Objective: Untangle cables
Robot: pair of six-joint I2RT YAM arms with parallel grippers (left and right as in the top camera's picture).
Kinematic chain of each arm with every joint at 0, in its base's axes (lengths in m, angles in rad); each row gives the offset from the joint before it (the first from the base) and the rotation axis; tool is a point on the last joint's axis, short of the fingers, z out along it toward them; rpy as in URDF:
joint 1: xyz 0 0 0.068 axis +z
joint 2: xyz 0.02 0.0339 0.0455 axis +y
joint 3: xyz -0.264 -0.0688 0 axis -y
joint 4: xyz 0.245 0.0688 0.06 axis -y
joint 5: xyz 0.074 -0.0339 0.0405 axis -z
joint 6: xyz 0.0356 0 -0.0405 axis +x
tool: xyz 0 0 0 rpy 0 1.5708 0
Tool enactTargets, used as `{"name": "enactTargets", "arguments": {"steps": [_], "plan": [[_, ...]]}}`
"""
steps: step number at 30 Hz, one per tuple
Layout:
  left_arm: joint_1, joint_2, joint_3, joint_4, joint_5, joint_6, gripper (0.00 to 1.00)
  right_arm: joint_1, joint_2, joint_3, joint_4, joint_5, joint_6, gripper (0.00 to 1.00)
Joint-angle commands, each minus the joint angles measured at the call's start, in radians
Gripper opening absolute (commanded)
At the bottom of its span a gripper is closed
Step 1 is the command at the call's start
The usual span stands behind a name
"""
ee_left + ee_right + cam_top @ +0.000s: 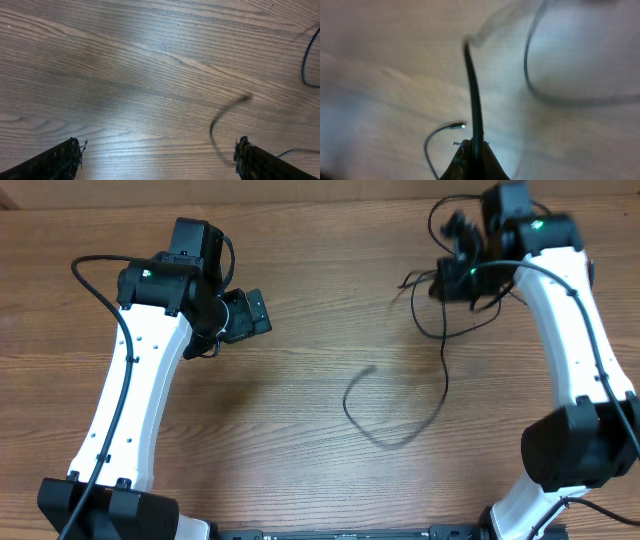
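The cables (443,385) are thin black cords that hang from my right gripper (448,280) at the far right. One long strand loops down over the table and ends near the middle (370,370). In the right wrist view the right gripper (472,145) is shut on a black cable (474,90) that runs straight out from the jaws. A metal-tipped plug end (458,126) curls beside them, and another loop (540,92) lies beyond. My left gripper (248,313) stands open and empty at the left, away from the cords. In its wrist view, a blurred cable end (227,111) lies ahead of the left gripper (157,147).
The wooden table (300,430) runs under both arms. Thicker black wires (95,275) follow the white arm links. Another cable strand (306,65) shows at the right edge of the left wrist view.
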Motion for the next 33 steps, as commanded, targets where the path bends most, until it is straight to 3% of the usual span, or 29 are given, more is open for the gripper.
{"name": "enactTargets", "arguments": {"steps": [1, 8, 12, 33], "plan": [[-0.003, 0.008, -0.006, -0.004, -0.010, 0.022, 1.00, -0.005, -0.063, 0.251, -0.021, 0.020, 0.084, 0.04], [-0.002, 0.008, -0.006, -0.008, -0.011, 0.023, 1.00, -0.044, -0.063, 0.534, -0.082, 0.403, 0.334, 0.04], [-0.002, 0.008, -0.006, -0.005, -0.018, 0.022, 0.99, -0.092, -0.070, 0.606, -0.129, 0.488, 0.408, 0.04], [-0.002, 0.008, -0.006, -0.001, -0.018, 0.023, 0.99, -0.463, -0.123, 0.601, -0.289, 0.464, 0.540, 0.04]]}}
